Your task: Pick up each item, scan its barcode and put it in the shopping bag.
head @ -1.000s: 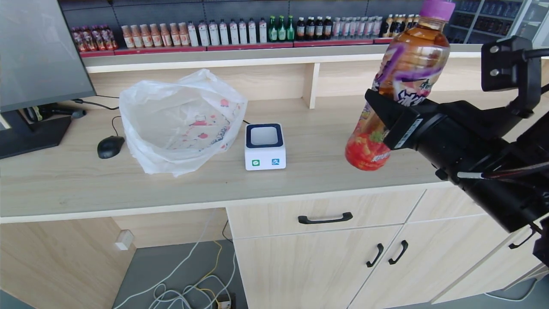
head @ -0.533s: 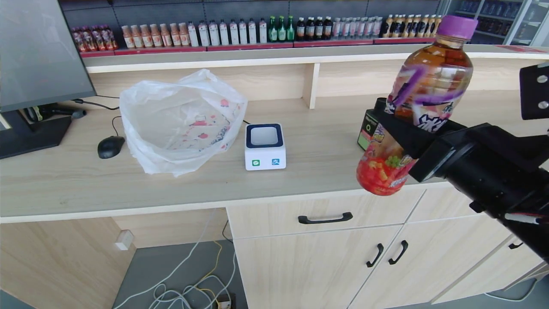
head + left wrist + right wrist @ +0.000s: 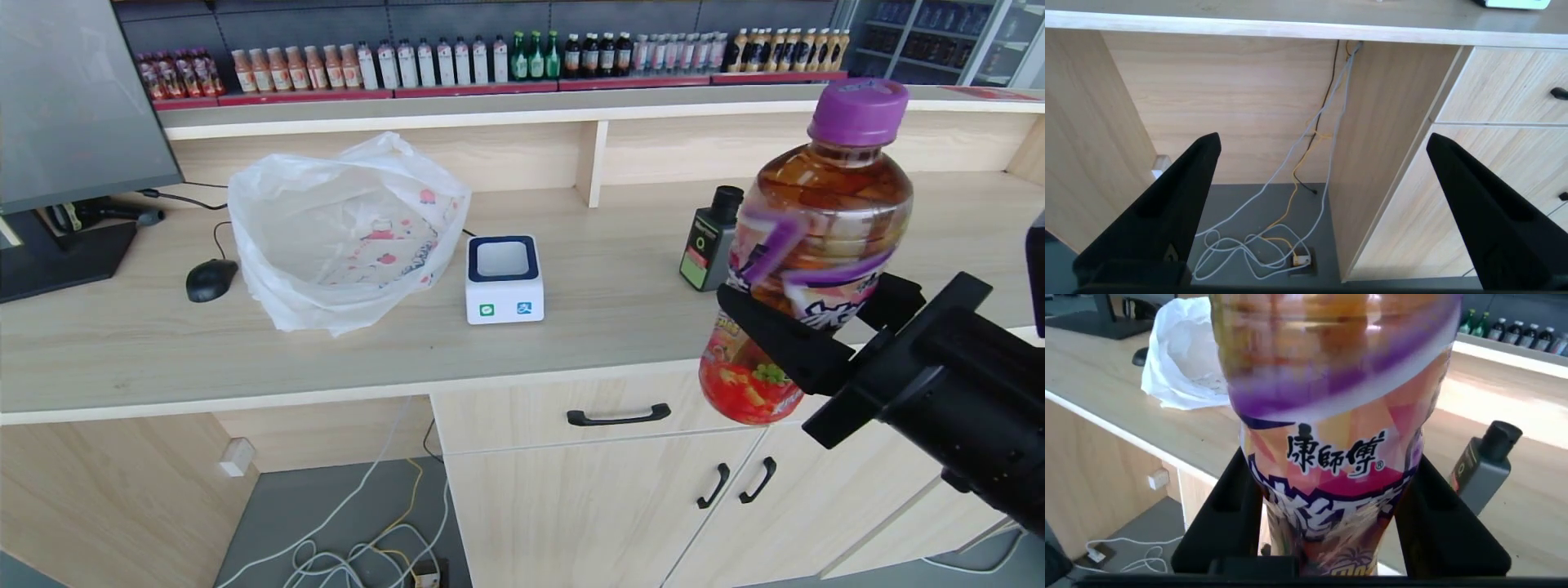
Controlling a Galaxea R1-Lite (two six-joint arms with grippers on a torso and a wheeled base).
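The bottle (image 3: 824,212) has sunk lower, right of the scanner (image 3: 504,279), pinched by the right gripper (image 3: 820,327); next, bring its barcode over the scanner.

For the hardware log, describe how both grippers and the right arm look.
Left gripper: two matte black, wedge-shaped fingers tapering to blunt tips. Right gripper: black, flat angular fingers on a blocky black mount. Right arm: black, thick, rounded casing.

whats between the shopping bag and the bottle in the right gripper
In the head view, the white scanner sits just beside the shopping bag; nearer the held bottle, a small dark bottle stands on the counter.
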